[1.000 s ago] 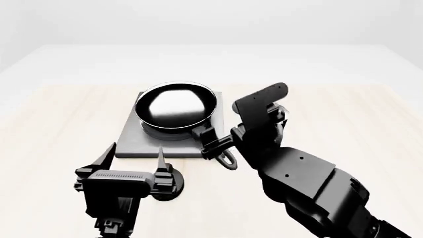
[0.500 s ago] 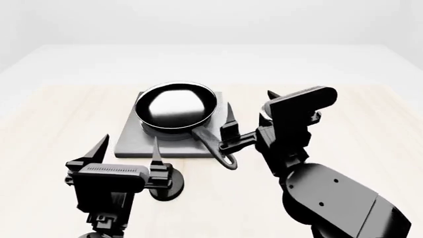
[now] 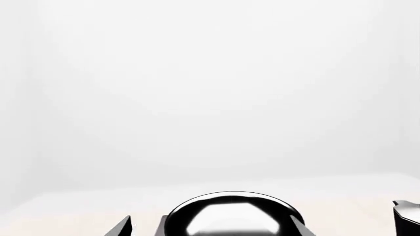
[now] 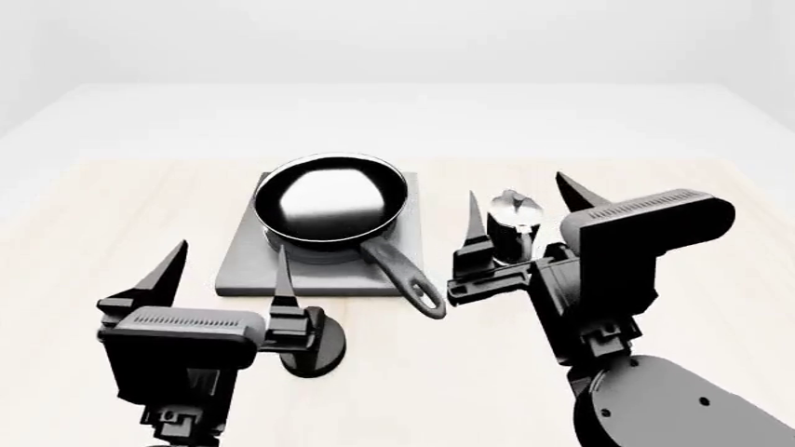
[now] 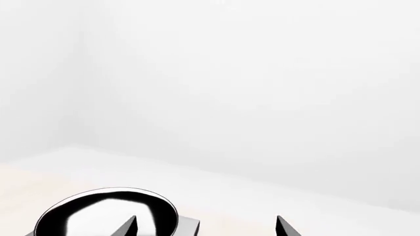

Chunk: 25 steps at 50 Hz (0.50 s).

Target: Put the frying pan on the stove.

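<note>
The glossy black frying pan [image 4: 330, 197] sits on the grey stove [image 4: 246, 268]. Its dark handle [image 4: 397, 270] reaches off the slab's front right corner and ends in a loop. My left gripper [image 4: 227, 265] is open and empty, raised in front of the stove's left front. My right gripper [image 4: 522, 200] is open and empty, to the right of the handle and apart from it. The pan also shows in the left wrist view [image 3: 233, 216] and in the right wrist view [image 5: 108, 211], beyond each gripper's open fingers [image 3: 125, 227] [image 5: 284, 226].
A small black-and-silver moka pot [image 4: 513, 216] stands right of the stove, seen between my right fingers. A black round knob [image 4: 313, 349] lies in front of the stove, beside my left gripper. The light wooden table [image 4: 100, 214] runs out to both sides.
My right gripper has come away from the pan handle, moved right and turned its fingers upward. My left gripper has drifted a little left and back. The pan has stayed on the stove.
</note>
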{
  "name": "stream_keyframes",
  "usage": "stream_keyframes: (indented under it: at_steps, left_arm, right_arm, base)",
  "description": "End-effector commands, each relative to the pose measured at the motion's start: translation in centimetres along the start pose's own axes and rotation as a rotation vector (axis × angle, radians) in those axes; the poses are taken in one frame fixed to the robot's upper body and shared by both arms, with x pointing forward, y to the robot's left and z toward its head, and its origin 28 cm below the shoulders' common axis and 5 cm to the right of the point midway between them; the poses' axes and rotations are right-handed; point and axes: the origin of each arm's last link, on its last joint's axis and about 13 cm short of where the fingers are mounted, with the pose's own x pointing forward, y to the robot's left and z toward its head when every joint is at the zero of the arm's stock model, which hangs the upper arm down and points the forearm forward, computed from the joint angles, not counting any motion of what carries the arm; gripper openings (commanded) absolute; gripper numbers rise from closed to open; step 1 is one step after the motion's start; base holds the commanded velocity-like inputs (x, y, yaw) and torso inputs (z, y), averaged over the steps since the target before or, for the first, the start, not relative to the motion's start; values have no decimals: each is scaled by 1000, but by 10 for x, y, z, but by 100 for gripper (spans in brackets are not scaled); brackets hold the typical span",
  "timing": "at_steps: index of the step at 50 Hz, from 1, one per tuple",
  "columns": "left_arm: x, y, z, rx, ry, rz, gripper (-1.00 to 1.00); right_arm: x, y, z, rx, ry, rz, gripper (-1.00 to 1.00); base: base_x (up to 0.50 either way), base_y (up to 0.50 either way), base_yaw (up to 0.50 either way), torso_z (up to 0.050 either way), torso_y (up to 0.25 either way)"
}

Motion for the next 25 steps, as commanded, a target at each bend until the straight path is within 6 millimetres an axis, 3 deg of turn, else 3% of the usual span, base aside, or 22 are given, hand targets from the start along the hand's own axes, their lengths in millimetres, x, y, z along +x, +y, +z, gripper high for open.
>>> stream_keyframes:
  at_steps: [1, 25]
  left_arm:
    - [-4, 1, 10, 2, -29, 1, 100]
    - [-16, 2, 30, 5, -87, 0, 100]
  right_arm:
    - [-16, -2, 6, -4, -36, -24, 100]
    - [-36, -3, 22, -9, -127, -87, 100]
  base:
    - [0, 0, 0, 0, 0]
    - [0, 0, 0, 0, 0]
